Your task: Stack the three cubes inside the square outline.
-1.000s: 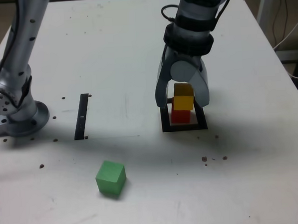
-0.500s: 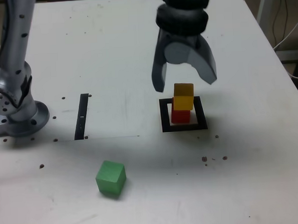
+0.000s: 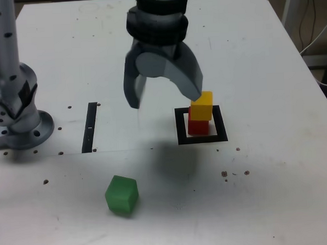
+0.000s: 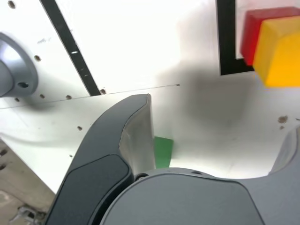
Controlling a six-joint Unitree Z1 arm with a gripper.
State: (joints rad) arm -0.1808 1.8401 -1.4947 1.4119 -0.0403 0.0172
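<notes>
My gripper [image 3: 162,95] hangs above the table [image 3: 269,51] with its jaws spread wide and nothing between them, up and toward the exterior view's left of the black square [image 3: 203,138]. Inside that square the red cube [image 3: 197,126] sits on the pale centre, and the yellow cube [image 3: 201,107] rests on top of it, so 2 of the 3 are stacked. The yellow one looks turned slightly against the red one; in the wrist view its edges [image 4: 281,51] do not line up with the red cube [image 4: 255,33] beneath, so I judge the stack a bit unsteady. One of my fingers [image 3: 187,80] is just beside the yellow cube, and a sideways brush could tip it. The green cube [image 3: 122,195] lies well apart from the square, nearer the camera and toward the exterior view's left. If I grip it off-centre or set it down crooked, the third layer could topple the whole pile out of the square.
</notes>
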